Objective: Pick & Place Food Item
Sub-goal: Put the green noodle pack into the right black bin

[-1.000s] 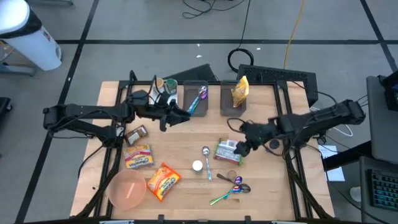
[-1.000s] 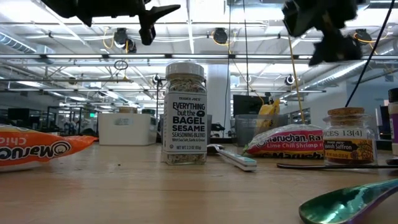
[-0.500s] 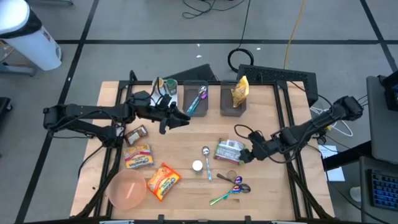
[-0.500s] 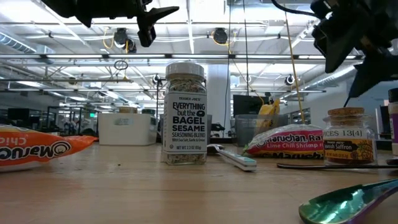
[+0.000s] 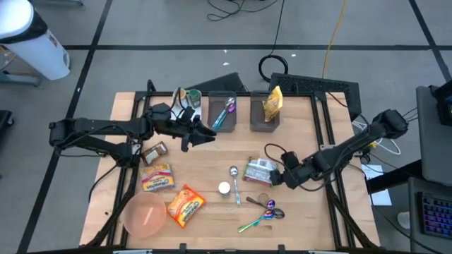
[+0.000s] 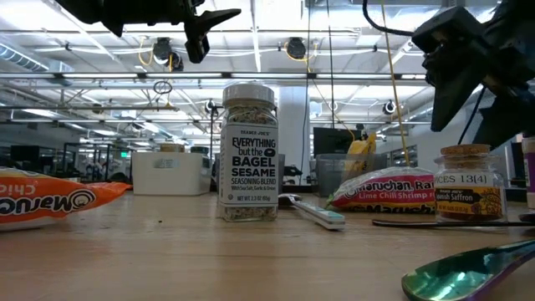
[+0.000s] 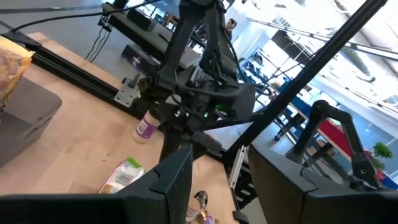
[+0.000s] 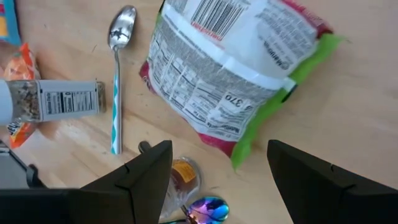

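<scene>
Green and red wrapping marks the noodle packet [image 5: 258, 171], which is seen lying flat on the wooden table [image 5: 212, 152] near its middle, label side down in the right wrist view [image 8: 230, 68]. The right tool [image 5: 280, 176] is held low just beside the packet's right edge, its two fingers spread wide apart and clamped on nothing; in the right wrist view the packet is framed between and beyond the fingers [image 8: 149, 177], not touched by them. A small saffron jar [image 5: 263, 200] is found just in front of the packet, and a teal-handled spoon [image 5: 235, 182] lies to the packet's left, with a seasoning jar [image 5: 224, 188] standing beside it. Iridescent spoons [image 5: 265, 214] are laid near the front edge.

The left tool [image 5: 206, 132] is held in the air over the back left part of the table, its fingers partly apart and empty. Behind it two grey bins are placed: one bin [image 5: 223, 111] holds a purple and blue utensil, the other bin [image 5: 265, 113] a yellow snack bag [image 5: 272, 102]. On the left side a yellow noodle packet [image 5: 157, 178], an orange noodle packet [image 5: 185, 205] and a pink bowl [image 5: 144, 214] are seen, with a small brown packet [image 5: 154, 152] farther back.
</scene>
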Motion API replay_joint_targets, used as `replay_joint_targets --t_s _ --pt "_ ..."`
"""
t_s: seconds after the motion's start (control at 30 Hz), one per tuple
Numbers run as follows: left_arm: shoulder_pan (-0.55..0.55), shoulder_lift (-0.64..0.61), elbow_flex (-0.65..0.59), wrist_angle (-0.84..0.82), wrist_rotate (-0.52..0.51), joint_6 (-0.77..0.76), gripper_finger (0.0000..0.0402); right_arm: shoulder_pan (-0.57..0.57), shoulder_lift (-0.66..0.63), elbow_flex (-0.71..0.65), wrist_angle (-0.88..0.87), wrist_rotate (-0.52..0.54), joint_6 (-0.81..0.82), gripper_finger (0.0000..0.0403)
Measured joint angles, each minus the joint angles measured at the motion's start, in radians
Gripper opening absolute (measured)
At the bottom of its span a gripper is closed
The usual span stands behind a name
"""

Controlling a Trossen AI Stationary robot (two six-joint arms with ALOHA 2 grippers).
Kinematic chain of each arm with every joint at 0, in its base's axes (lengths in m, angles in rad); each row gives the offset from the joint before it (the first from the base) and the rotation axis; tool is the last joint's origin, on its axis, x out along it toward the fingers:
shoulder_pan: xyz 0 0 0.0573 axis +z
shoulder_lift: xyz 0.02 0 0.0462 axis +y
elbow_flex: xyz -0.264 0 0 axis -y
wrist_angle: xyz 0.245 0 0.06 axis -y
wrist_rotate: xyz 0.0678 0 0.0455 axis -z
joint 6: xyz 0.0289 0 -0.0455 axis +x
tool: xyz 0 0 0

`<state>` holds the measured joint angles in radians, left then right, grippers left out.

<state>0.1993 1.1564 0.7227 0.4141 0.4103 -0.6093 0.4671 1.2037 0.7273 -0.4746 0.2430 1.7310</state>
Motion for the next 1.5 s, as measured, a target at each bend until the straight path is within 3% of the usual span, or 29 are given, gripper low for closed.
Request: replay_joint_targets --t_s 0.4,0.67,1.17,1.3,1.5 --pt "-0.005 0.0 0.0 0.0 -0.018 0.001 0.0163 0.011 0.112 0.0 0.104 -0.004 0.027 0.0256" --pt "-0.019 0.0 0.0 -0.001 -0.017 0.002 0.0163 0.092 0.142 0.001 0.086 0.098 0.159 0.0256" --pt "-0.041 0.0 0.0 -0.024 0.009 0.001 0.0163 0.098 0.258 0.001 0.123 0.1 0.195 0.0254" --pt "-0.058 0.0 0.0 -0.024 0.01 0.001 0.0163 0.098 0.268 0.001 0.126 0.098 0.195 0.0234" --pt "-0.072 0.0 0.0 -0.026 0.009 0.007 0.0163 0.098 0.268 0.001 0.126 0.098 0.181 0.0172"
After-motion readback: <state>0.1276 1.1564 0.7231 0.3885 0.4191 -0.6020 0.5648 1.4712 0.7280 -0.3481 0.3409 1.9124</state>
